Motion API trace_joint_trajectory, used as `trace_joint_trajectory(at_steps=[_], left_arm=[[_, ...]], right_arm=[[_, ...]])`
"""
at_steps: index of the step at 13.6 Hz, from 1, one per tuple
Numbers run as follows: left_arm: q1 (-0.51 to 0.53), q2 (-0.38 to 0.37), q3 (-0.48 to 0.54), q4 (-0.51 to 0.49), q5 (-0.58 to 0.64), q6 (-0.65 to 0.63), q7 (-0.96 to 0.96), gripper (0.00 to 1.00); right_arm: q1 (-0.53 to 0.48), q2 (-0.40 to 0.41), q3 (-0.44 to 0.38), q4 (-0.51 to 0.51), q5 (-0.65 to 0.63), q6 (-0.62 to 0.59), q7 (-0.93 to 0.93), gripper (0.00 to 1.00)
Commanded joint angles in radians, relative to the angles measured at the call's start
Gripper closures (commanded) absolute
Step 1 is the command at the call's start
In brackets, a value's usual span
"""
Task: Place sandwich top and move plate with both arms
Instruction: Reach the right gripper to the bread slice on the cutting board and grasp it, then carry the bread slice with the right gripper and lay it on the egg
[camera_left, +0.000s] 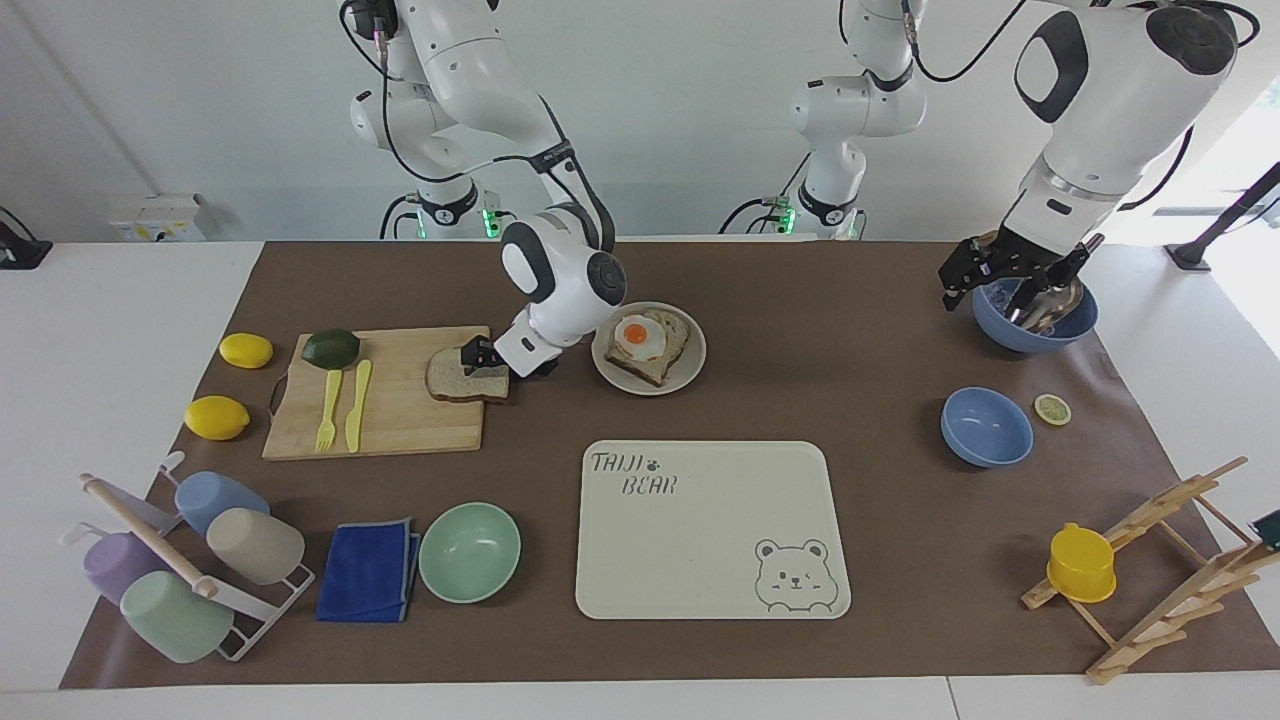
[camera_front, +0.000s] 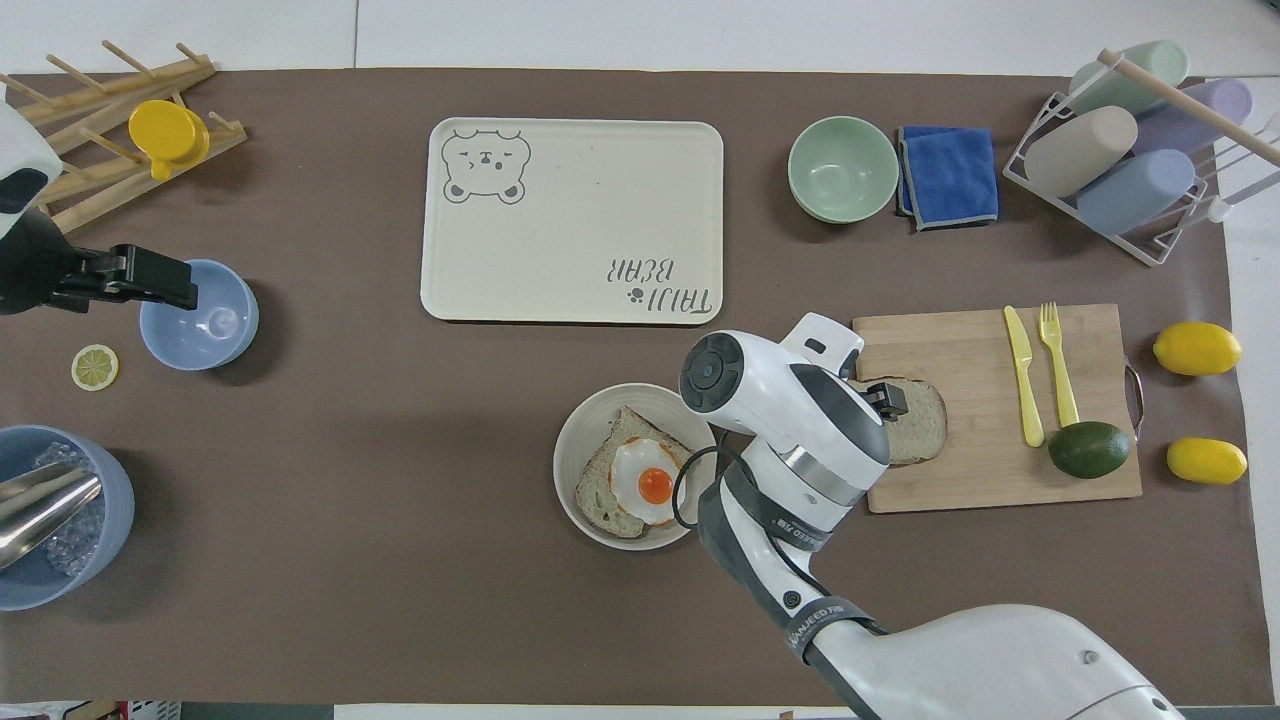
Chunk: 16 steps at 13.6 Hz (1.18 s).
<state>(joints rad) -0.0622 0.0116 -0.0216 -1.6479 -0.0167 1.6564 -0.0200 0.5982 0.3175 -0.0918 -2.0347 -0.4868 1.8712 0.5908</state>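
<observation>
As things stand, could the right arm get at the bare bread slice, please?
Probably yes: the right gripper is already down at the bread slice on the cutting board, at its plate-side edge, and nothing lies between them.

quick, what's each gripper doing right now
Left gripper: open, over the small blue bowl, holding nothing.
Right gripper: at the sandwich top; grip cannot be told.
</observation>
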Motion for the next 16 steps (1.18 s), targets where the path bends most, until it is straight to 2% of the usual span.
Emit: trace_joint_trajectory(at_steps=[1,2,7,11,13,16], left_arm=[[0.012,-0.019,-0.011,-0.018,0.017,0.0,0.005,0.0],[0.012,-0.019,-0.011,-0.018,0.017,0.0,0.006,0.0],[0.007,-0.019,-0.012,-0.017,0.017,0.0,0.006,0.0],[0.013,-0.019,-0.011,-0.017,0.017,0.0,0.005,0.0],[0.01,-0.019,-0.012,-0.018,0.017,0.002,0.006,0.0],[0.008,-0.019,-0.012,-0.018,0.017,-0.001,0.005,0.0]], right_arm=[[0.002,-0.026,0.001,-0.026,-0.024,-0.018,-0.034,0.97],[0.008,-0.023,0.004,-0.009,-0.024,-0.035,-0.036,1.0],[0.041,0.003,0.018,0.158,-0.009,-0.167,-0.101,1.0],[0.101,0.07,0.156,0.414,0.008,-0.326,-0.085,1.0],[0.181,0.08,0.169,0.435,0.02,-0.275,-0.03,1.0],[0.216,0.087,0.169,0.412,0.132,-0.117,0.101,1.0]])
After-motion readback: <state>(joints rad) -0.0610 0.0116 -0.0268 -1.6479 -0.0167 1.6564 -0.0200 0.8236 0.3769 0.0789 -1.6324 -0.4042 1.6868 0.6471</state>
